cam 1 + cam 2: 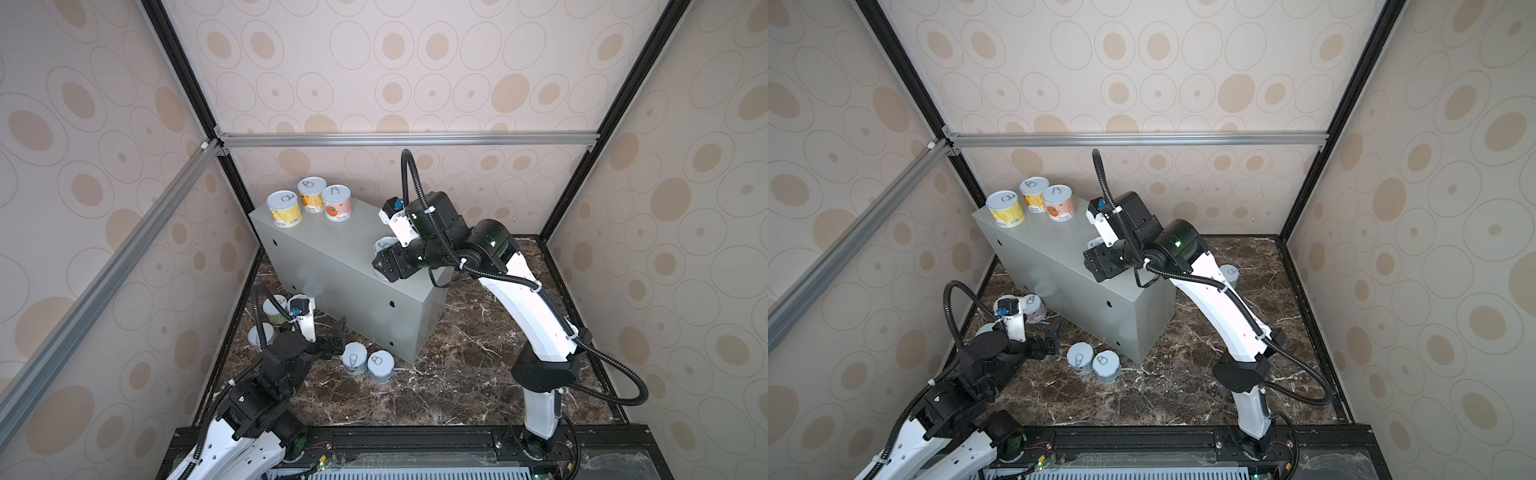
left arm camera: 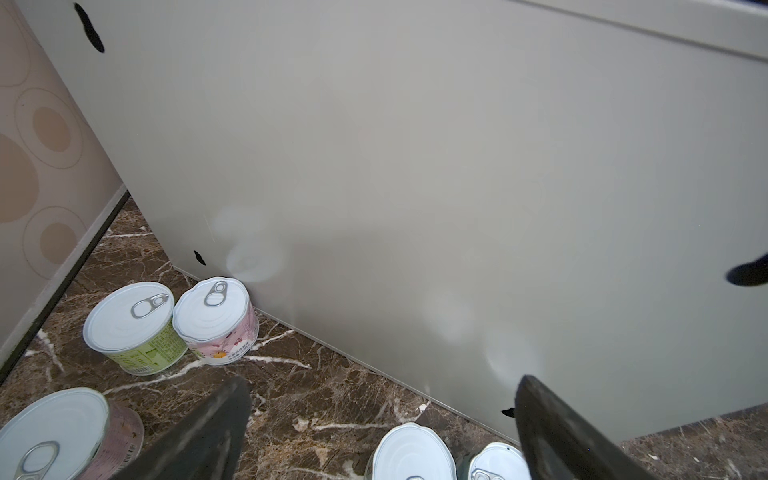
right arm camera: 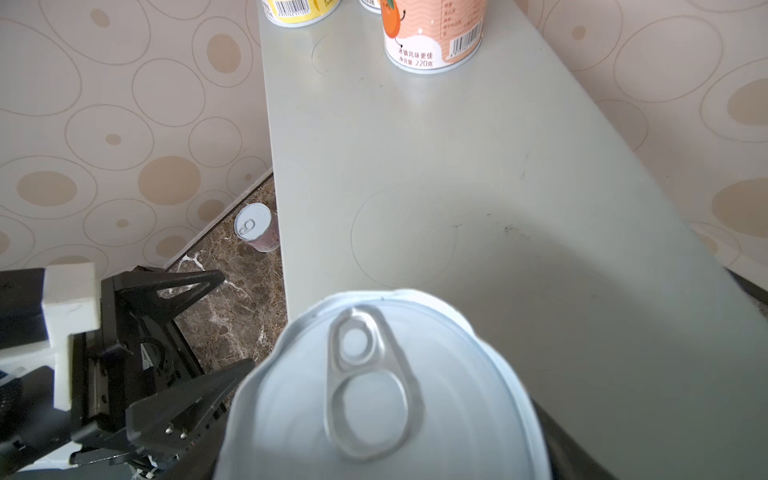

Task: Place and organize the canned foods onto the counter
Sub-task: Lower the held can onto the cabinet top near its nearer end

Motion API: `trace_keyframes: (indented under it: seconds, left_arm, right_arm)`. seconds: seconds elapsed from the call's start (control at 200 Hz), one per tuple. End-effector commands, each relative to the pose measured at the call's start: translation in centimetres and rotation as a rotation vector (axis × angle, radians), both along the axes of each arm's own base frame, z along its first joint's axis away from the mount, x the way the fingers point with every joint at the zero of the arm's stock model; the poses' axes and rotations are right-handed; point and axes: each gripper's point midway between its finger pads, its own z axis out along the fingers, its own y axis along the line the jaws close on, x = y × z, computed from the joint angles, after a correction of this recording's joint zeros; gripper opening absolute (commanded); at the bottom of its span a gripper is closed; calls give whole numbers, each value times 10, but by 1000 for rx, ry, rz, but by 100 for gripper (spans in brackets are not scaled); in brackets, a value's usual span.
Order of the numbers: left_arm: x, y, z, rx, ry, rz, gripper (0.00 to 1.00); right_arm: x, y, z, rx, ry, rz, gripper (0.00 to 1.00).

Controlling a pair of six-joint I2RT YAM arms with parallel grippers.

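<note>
- On the counter (image 1: 332, 249), a plain grey metal box: 3 round cans clustered at its far end, yellow can (image 1: 284, 208), orange can (image 1: 311, 194), peach can (image 1: 336, 202); a 4th can (image 3: 374, 395) stands near the other end.
- On the marble floor (image 1: 457, 374): 6 more cans (image 2: 141, 332), silvery pull-tab lids up.
- The right gripper (image 1: 380, 259) straddles the 4th can; clamped or not, I cannot tell.
- The left gripper (image 2: 382, 382) has its jaws wide apart, low over the floor.

Grey box (image 1: 332, 253), brown white-veined marble floor (image 1: 457, 374), beige walls (image 1: 415, 62) with tan ovals, yellow can (image 1: 286, 216), peach can (image 1: 337, 212), green can (image 2: 145, 349)
</note>
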Motion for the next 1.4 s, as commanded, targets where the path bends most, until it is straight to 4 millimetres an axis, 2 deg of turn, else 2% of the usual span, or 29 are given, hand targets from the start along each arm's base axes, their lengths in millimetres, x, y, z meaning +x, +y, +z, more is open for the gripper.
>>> trace_keyframes:
  seconds: [0.0,0.275,0.505,0.835,1.015,1.08,1.1,1.19,1.39]
  left_arm:
    - [1,6,4,7,-19,26,99]
    - [1,9,5,8,-24,44,99]
    - [0,12,8,4,-31,56,99]
    - [-5,15,27,-31,-41,60,99]
    - [-8,17,39,-51,-49,63,99]
    - [-8,19,41,-55,-44,72,99]
    - [-8,19,41,-55,-42,76,99]
    - [-8,18,40,-71,-27,77,99]
    - [-7,10,24,-104,28,64,99]
  right_arm:
    - [-3,5,-23,-47,57,15,85]
    - [-1,8,-19,-33,40,20,92]
    - [-5,1,5,9,-15,22,100]
    - [-19,-25,41,50,-98,15,100]
    - [-31,-43,47,63,-111,6,100]
    - [-36,-49,49,79,-120,2,96]
    - [-36,-49,41,67,-107,0,94]
    - [-45,-59,40,93,-114,-4,84]
    - [-58,-74,32,134,-117,-8,63]
